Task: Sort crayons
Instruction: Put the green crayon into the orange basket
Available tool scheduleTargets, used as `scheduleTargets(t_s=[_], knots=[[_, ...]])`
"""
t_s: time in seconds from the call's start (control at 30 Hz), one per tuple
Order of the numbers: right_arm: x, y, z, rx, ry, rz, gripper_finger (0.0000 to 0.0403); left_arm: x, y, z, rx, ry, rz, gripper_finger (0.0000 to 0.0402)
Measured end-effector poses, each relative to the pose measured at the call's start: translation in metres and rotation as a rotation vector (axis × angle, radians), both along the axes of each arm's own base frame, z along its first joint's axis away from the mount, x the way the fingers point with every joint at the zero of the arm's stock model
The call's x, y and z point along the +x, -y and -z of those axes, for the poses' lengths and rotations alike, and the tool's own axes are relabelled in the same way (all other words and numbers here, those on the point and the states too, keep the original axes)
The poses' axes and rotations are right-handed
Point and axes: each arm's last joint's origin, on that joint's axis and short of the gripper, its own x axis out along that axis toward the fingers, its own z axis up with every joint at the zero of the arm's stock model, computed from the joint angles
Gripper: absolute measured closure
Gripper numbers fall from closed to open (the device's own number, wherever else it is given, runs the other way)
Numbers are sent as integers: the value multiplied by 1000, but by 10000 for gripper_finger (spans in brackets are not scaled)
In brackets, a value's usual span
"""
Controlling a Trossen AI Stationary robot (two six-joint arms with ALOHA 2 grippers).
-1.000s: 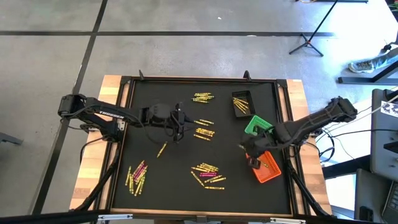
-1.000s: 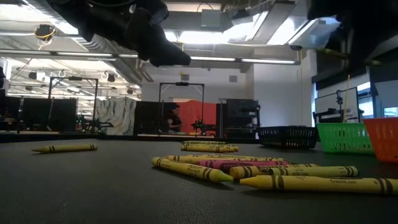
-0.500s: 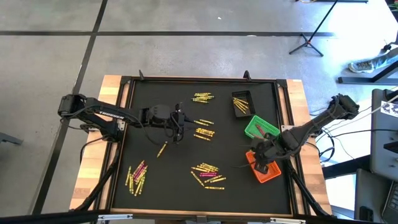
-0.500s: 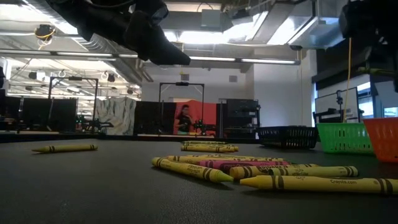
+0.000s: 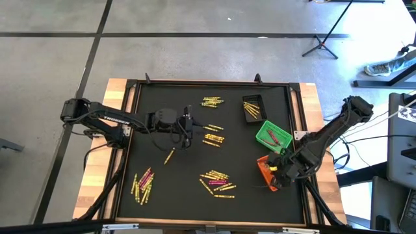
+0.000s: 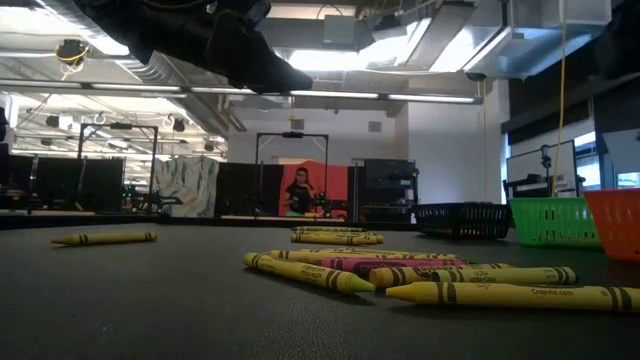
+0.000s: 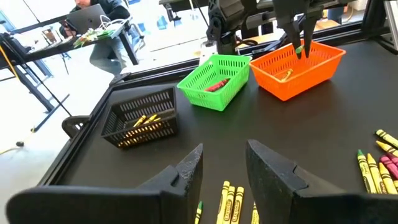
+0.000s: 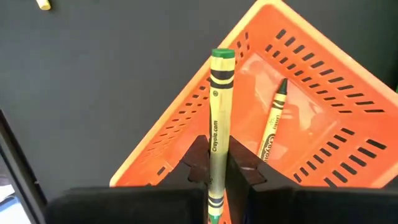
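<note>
Yellow crayons lie in loose groups on the black mat (image 5: 195, 195), at the centre (image 5: 213, 138), far (image 5: 212, 102) and near (image 5: 218, 181). A mixed yellow and pink heap (image 5: 143, 184) lies near left. My right gripper (image 5: 281, 170) hangs over the orange bin (image 8: 311, 118), shut on a green crayon (image 8: 217, 106). Another crayon (image 8: 273, 124) lies on that bin's floor. My left gripper (image 7: 224, 168) hovers open above the central crayons (image 7: 231, 202), with nothing between its fingers. My right gripper pinches the green crayon's wrapped shaft (image 8: 214, 158) between its two fingers, around its middle. The fingers point steeply down and the crayon lies across them. Its flat green end (image 8: 222, 55) sticks out to the side of them, clear, over the orange bin's rim.
A green bin (image 5: 273, 135) holding a red crayon stands just beyond the orange one. A black bin (image 5: 253, 108) with yellow crayons stands farther back. One crayon (image 5: 169, 156) lies alone left of centre. A raised frame (image 5: 208, 82) borders the mat.
My right gripper has moved toward the table's near right and sunk, carrying the green crayon from beside the green bin to above the orange bin. Its wrist has rolled on the way.
</note>
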Motion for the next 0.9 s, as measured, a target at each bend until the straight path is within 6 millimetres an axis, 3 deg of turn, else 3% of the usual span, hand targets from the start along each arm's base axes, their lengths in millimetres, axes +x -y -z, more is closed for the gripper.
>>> scheduleTargets(t_s=[0.27,0.6,0.8,0.9], knots=[[-6,-3,1,-51,38,34,385,0,0,0,-6,0,-2,296],[-15,3,29,-34,-30,66,381,0,0,0,-8,0,-2,296],[-14,3,27,-59,-13,33,383,0,0,0,-7,0,-2,296],[-12,2,16,-72,20,8,383,0,0,0,17,-3,6,296]])
